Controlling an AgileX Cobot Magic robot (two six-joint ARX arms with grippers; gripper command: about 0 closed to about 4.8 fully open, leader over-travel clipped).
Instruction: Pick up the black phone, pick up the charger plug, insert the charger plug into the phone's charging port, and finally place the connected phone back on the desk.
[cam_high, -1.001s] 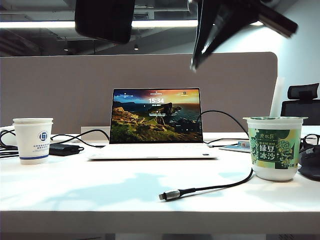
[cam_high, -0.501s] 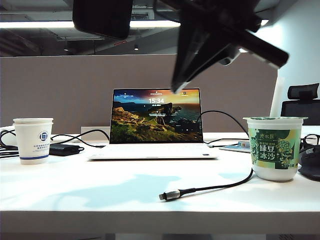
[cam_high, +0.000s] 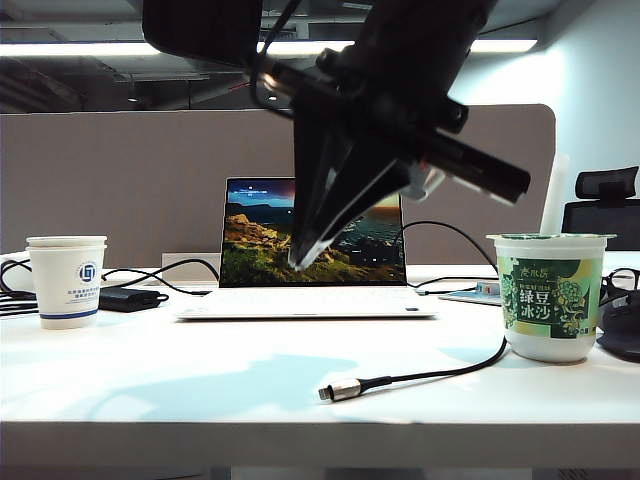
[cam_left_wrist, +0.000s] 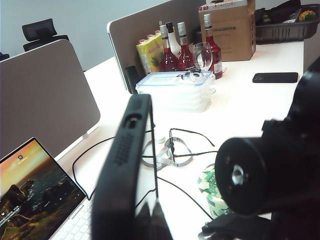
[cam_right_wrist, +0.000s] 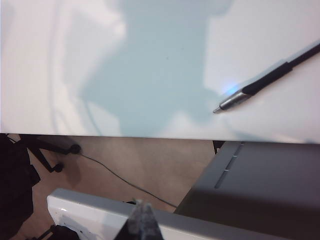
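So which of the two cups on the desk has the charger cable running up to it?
The green-labelled cup on the right; the charger plug lies in front of it, its cable curving to its base. The white paper cup stands far left.

Green tub, right on desk: label reads 绿豆冰沙 in large white characters; smaller characters above them too fine to read. Paper cup, left: blue round logo over small blue print, illegible. Cardboard box, left wrist view: print too blurred.
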